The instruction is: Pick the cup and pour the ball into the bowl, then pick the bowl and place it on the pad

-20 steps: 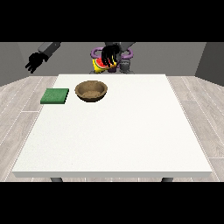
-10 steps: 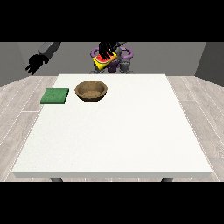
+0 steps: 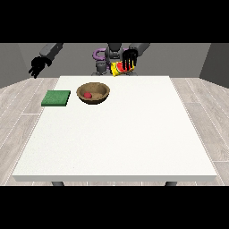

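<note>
A white table was seen from across, with the robot at its far edge. A brown bowl was sat on the table near the far edge, toward the far-left corner as viewed. A red ball was lying inside the bowl, on its left half. A green pad was lying flat just beside the bowl, nearer the table's left edge, apart from it and not touching. A yellow cup with a red print was held in the air at the table's far edge, tilted well over on its side, print showing red toward the camera. The hand at the view's right was curled round the cup, fingers draped over its front; the cup was carried by that hand alone. The hand at the view's left was held up off the table, beyond the far-left corner, holding nothing; fingers were seen hanging down, slack and roughly straight. Bowl and pad were untouched by either hand.
</note>
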Motion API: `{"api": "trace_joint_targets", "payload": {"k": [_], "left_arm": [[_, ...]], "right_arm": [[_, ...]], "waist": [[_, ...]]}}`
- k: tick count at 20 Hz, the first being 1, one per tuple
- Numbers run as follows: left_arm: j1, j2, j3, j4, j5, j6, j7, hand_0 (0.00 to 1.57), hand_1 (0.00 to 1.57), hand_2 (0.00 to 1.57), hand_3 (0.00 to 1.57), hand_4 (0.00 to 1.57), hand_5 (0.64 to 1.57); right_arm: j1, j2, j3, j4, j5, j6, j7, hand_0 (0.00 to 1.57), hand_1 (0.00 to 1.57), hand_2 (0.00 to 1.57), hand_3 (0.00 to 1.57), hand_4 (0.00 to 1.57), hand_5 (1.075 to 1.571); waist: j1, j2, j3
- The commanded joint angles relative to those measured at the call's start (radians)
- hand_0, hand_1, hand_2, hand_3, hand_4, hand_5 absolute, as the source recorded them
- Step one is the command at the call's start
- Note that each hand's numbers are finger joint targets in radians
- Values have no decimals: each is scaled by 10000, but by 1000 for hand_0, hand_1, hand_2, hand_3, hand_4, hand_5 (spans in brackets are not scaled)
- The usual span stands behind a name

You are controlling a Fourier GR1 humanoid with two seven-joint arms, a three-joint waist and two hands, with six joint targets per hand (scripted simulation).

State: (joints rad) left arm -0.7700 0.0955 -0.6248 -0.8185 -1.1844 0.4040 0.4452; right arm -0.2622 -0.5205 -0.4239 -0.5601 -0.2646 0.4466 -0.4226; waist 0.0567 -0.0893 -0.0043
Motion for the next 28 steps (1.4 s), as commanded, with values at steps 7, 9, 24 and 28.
{"api": "trace_joint_targets", "payload": {"k": [7,9,24,28], "left_arm": [[3288,-943,1603,-2932,5994,3376,-2214,0,0,0,0,873,1547],[3541,-947,1598,-3530,7084,3241,-3236,0,0,0,0,803,1556],[5030,845,4927,-2368,11376,-668,-8997,0,0,0,0,935,1457],[4740,767,5123,-2884,10932,-802,-8438,0,0,0,0,928,1452]], "right_arm": [[-1493,972,268,-1172,-96,-665,-240,0,0,0,201,685,1570],[-1754,1644,490,-1416,3,-1292,-79,0,0,0,180,612,1571],[-1879,4312,2569,-3507,1438,-4908,2357,0,0,0,0,0,1566],[-1839,4172,2354,-2762,1343,-4821,1448,0,0,0,0,0,1562]], "waist": [[-162,2420,-190],[146,2438,-134],[-275,1280,39],[15,1514,45]]}}
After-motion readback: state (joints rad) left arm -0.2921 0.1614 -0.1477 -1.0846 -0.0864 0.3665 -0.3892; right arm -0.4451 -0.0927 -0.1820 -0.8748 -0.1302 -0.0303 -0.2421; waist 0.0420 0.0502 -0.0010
